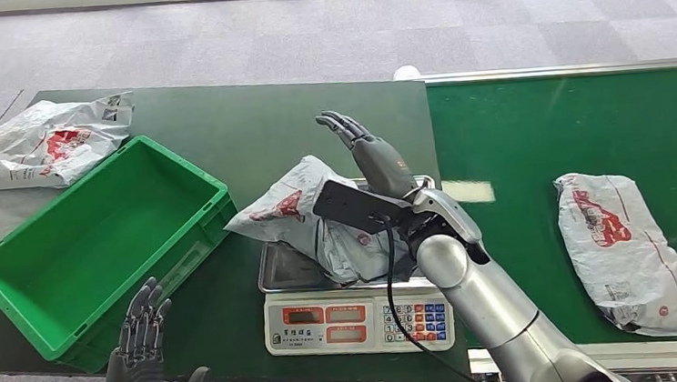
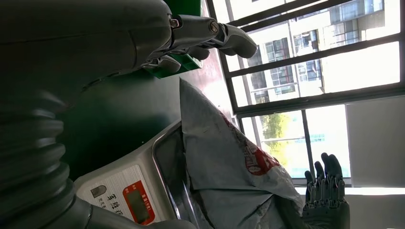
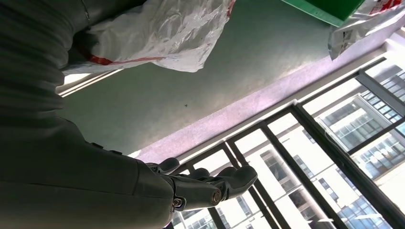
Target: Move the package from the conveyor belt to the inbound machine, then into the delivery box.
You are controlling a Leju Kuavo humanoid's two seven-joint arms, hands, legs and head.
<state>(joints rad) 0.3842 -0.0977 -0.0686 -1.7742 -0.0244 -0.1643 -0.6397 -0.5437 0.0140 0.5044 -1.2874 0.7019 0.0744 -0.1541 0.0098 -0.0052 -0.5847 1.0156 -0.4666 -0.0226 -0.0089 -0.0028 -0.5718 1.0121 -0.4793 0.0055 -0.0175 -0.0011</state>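
A grey poly mailer package with red print lies crumpled on the steel pan of the weighing scale, which serves as the inbound machine and stands on the dark green worktop just beside the conveyor belt. The right robot hand hangs over the far side of the package with its fingers stretched out and apart, gripping nothing; whether it touches the bag's far edge cannot be told from here. The left robot hand is raised at the near edge of the worktop, fingers likewise extended and holding nothing, close to the near corner of the green plastic crate, the delivery box, which stands open next to the scale. A second mailer waits on the belt, and further bags lie beyond the crate. By my reading the first leg is done: the package is on the scale and the transfer into the crate has yet to start. The next move calls for one hand to close on the limp bag, lift it clear of the pan and carry it across over the crate's rim; the slack film may sag or catch on that edge.
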